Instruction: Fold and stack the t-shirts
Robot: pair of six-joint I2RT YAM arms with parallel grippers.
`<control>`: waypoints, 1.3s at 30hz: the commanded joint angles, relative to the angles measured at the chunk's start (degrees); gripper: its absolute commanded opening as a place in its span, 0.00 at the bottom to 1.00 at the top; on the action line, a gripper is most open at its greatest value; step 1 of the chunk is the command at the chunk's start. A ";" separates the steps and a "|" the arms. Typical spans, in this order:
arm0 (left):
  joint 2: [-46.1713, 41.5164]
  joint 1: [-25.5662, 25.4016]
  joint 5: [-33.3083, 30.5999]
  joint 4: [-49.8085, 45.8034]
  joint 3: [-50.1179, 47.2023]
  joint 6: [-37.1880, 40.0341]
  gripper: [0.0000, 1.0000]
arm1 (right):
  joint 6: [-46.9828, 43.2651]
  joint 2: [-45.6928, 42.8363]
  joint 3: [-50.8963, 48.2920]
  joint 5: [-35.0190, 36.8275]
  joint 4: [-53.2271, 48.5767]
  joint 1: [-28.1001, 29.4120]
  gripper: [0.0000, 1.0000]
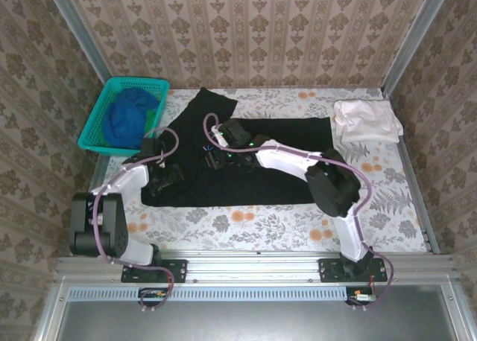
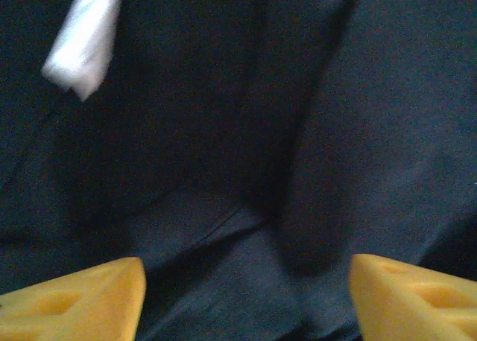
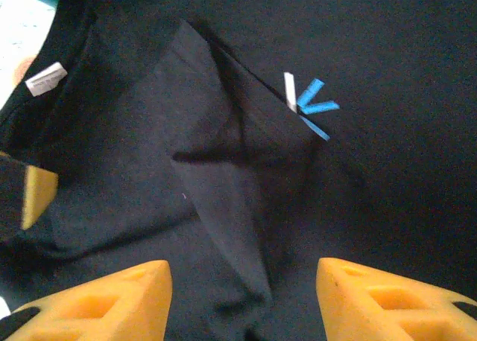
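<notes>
left gripper (image 2: 247, 268): open, fingers wide apart, nothing between them; hovering low over the black tee at the cloth's 9 o'clock end (top view).
right gripper (image 3: 244, 266): open too, nothing held; over the tee's middle, a bit towards 11 o'clock. Cloth lies under the gap and I see no pinch.
black tee (image 1: 253, 186): spread lengthwise across the table (image 1: 246, 225) centre, running 9 to 3 o'clock, with one part sticking out towards 12. A flap is turned over near the chest and creases run under both grippers, so it's not flat.
mark (image 3: 311, 106): blue-white starburst, just beside the flap edge, at 1 o'clock in the right wrist view.
neck label (image 3: 45, 78): at 10 o'clock in the same view, collar facing up.
blue tee (image 1: 128, 118): bunched in the basket (image 1: 93, 136) at 10 o'clock, unfolded.
pale tee (image 1: 365, 120): far corner at 2 o'clock, lying compact (can't tell if it's properly folded).
done: at most one tee put aside; the black one looks part-way through a fold.
left: finish the black fold, fetch and fold the blue one, then stack everything. My guess is under halfway.
</notes>
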 commanded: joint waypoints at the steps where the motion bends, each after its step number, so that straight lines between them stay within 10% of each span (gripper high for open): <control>1: 3.98 0.24 6.05 4.56 4.69 3.28 0.68 | -4.29 6.12 6.54 -2.71 -2.05 -0.09 0.59; 7: 6.68 0.66 8.68 7.25 5.35 4.62 0.27 | -5.43 12.80 15.45 -3.01 -6.61 0.12 0.59; 12: 8.56 0.82 9.76 6.12 6.97 5.78 0.22 | -6.37 16.19 19.46 -5.32 -8.81 0.19 0.55; 16: 9.25 1.19 9.59 5.29 7.36 5.70 0.25 | -7.02 17.43 20.79 -7.12 -9.60 0.21 0.46; 23: 5.98 2.30 7.53 3.40 7.54 5.69 0.48 | -5.34 13.73 21.13 0.12 -11.12 0.56 0.00; 31: 3.34 4.01 4.96 3.57 5.93 6.99 0.60 | 2.74 -0.67 0.55 16.49 9.15 0.01 0.00; 39: 6.85 3.61 8.58 4.57 3.98 9.68 0.74 | 9.89 4.94 -2.55 17.32 10.69 -2.67 0.00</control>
